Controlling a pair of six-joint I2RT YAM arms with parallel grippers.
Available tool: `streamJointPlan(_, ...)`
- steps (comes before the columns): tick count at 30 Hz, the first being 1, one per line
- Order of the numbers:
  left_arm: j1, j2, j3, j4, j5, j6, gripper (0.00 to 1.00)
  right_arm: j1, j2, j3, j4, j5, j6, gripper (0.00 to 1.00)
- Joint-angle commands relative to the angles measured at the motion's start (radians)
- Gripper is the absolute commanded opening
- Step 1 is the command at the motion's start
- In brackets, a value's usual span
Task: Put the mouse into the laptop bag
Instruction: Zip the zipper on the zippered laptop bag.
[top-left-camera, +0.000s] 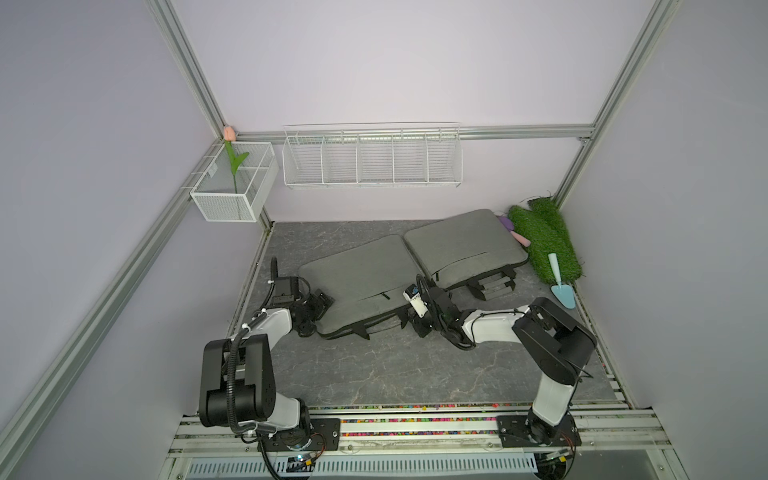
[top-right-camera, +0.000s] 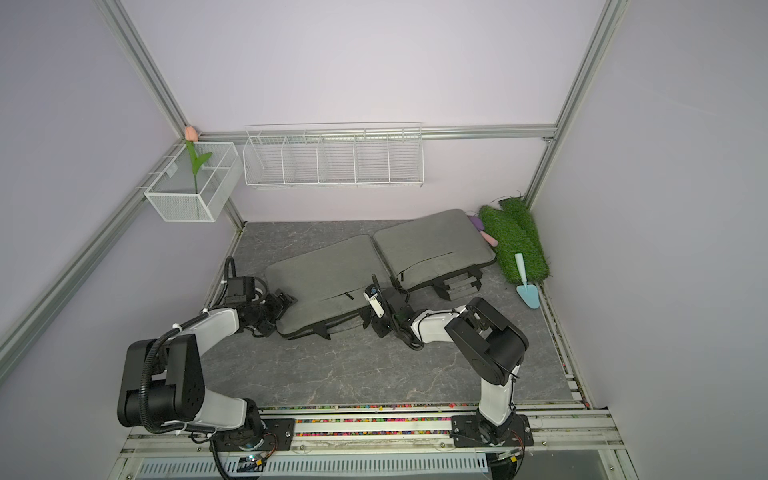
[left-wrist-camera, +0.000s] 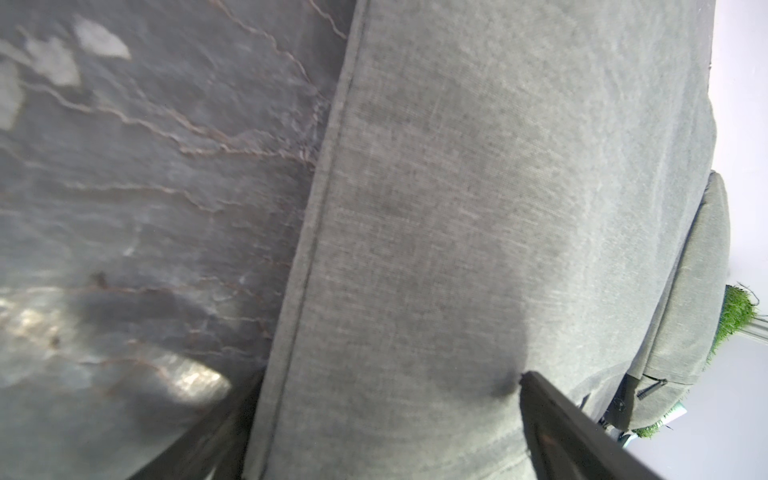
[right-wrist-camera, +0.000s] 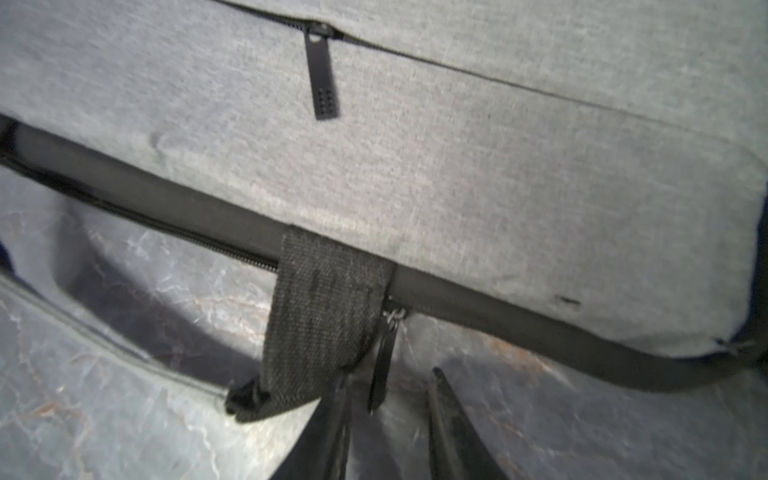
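Two grey laptop bags lie side by side on the dark table, the near one (top-left-camera: 357, 274) (top-right-camera: 324, 274) and the far one (top-left-camera: 461, 245). No mouse shows in any view. My left gripper (top-left-camera: 322, 301) (left-wrist-camera: 386, 378) is open, its fingers straddling the near bag's left edge and grey fabric (left-wrist-camera: 457, 208). My right gripper (top-left-camera: 417, 326) (right-wrist-camera: 390, 376) is at that bag's front edge beside a black handle strap (right-wrist-camera: 324, 311). The main zipper's pull (right-wrist-camera: 382, 365) hangs between its jaws, which stand narrowly apart and do not visibly touch it. A pocket zipper pull (right-wrist-camera: 322, 79) lies on top.
Rolled green turf (top-left-camera: 544, 241) and a light blue trowel (top-left-camera: 561, 286) sit at the right back corner, with small purple and pink items (top-left-camera: 515, 230) beside the far bag. White wire baskets (top-left-camera: 372, 160) (top-left-camera: 235, 183) hang on the walls, one holding a tulip.
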Motion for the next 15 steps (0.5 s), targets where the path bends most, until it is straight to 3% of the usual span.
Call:
streamJointPlan(1,0.004,-0.005,-0.021,-0.038,0.003,0.002,0.94,0.004,0.035,0.011,-0.011,0.033,0.002,0.24)
streamJointPlan(5,0.005,-0.007,-0.026,-0.034,0.008,0.001,0.94,0.003,0.047,0.018,-0.001,0.017,0.008,0.07)
streamJointPlan(12,-0.01,0.028,-0.08,0.065,0.068,-0.032,0.94,0.004,-0.015,-0.029,0.032,-0.09,0.062,0.07)
streamJointPlan(15,-0.07,0.037,-0.109,0.118,0.069,-0.067,0.94,0.021,-0.027,-0.029,0.058,-0.169,0.109,0.07)
